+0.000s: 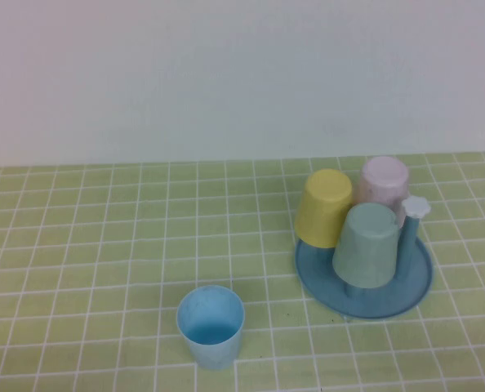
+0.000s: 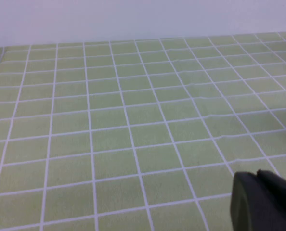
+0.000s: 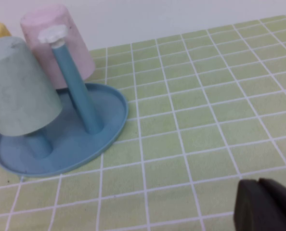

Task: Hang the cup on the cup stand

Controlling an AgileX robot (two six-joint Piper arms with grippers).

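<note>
Cup [image 1: 211, 325] stands upright, mouth up, on the green tiled table [image 1: 79, 245], near the front edge and left of the stand [image 1: 365, 282], apart from it. Stand holds 3 cups upside down on pegs: yellow cup [image 1: 325, 207], pink cup [image 1: 383, 181], grey-green cup [image 1: 367, 244]; 1 peg with a white flower knob [image 1: 416, 207] is free, on the stand's right side. Neither arm shows in the high view. Left gripper [image 2: 263, 202] is only a dark corner in its wrist view over bare tiles, cup not visible there; it is closed, empty. Right gripper [image 3: 266, 204] likewise a dark corner, near the stand's right side; closed and empty too. Task looks unstarted: first step is likely grasping the cup. To do it well, take the cup by the wall near the rim, lightly since thin plastic may flex or slip, lift clear, invert it, then lower the mouth over the free peg without bumping the grey-green cup.
</note>
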